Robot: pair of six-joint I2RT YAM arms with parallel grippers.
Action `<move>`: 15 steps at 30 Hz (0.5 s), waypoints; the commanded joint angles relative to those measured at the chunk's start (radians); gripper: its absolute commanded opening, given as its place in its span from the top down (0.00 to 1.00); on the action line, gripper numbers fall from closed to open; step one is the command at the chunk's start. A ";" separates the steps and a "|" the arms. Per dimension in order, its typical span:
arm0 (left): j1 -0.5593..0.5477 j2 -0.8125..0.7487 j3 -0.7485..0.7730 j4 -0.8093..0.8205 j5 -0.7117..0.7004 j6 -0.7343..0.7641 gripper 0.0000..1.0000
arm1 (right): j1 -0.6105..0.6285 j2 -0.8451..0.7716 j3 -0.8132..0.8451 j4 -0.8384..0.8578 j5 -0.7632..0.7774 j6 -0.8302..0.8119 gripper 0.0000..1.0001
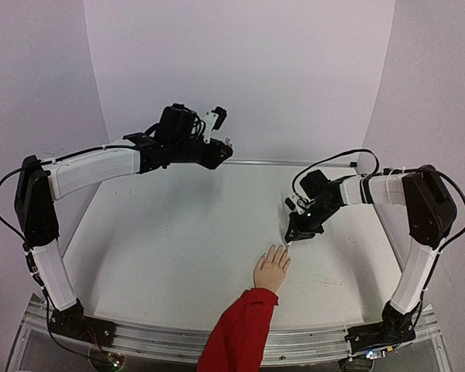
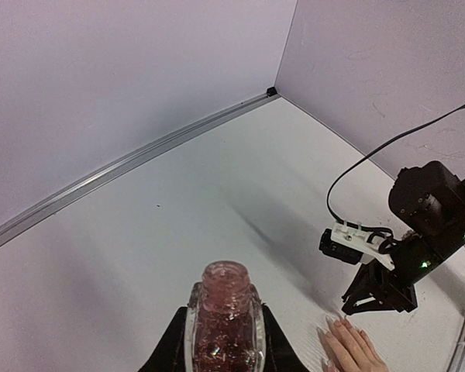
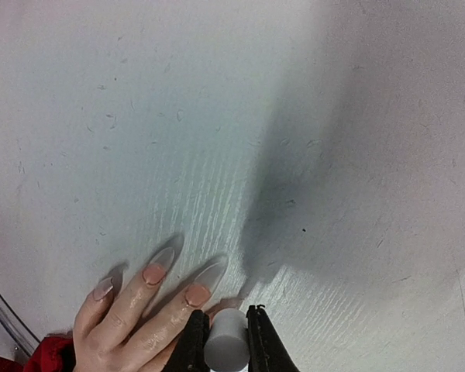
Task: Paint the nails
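Note:
A pale mannequin hand (image 1: pixel 271 268) with a red sleeve (image 1: pixel 239 335) lies palm down near the table's front. Its nails (image 3: pixel 208 275) are long and clear-tipped, with pinkish beds. My right gripper (image 1: pixel 297 231) hangs just beyond the fingertips, shut on a grey cylindrical brush cap (image 3: pixel 226 353). The cap sits right above the fingers (image 3: pixel 139 310), and the brush itself is hidden beneath it. My left gripper (image 1: pixel 219 149) is raised at the back and is shut on a small pinkish glitter bottle (image 2: pixel 223 288) whose neck is uncapped. In the left wrist view the hand (image 2: pixel 350 349) lies under the right gripper (image 2: pixel 376 298).
The white table (image 1: pixel 178 232) has a metal rail (image 1: pixel 294 163) along its far edge and pale walls on three sides. A black cable (image 1: pixel 333 159) loops over the right arm. The right arm's shadow falls across the tabletop (image 3: pixel 356 170).

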 commanded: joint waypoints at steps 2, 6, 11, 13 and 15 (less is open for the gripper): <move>0.008 -0.017 0.037 0.069 0.003 0.010 1.00 | 0.004 0.010 0.041 -0.049 0.014 -0.009 1.00; 0.008 -0.017 0.038 0.069 0.003 0.010 1.00 | 0.003 0.011 0.043 -0.051 0.021 -0.009 1.00; 0.008 -0.015 0.038 0.069 0.002 0.011 1.00 | 0.003 0.015 0.049 -0.054 0.024 -0.009 1.00; 0.009 -0.015 0.038 0.070 0.002 0.011 1.00 | 0.003 0.017 0.050 -0.055 0.026 -0.009 1.00; 0.010 -0.016 0.038 0.071 0.002 0.011 1.00 | 0.003 0.018 0.052 -0.056 0.027 -0.010 1.00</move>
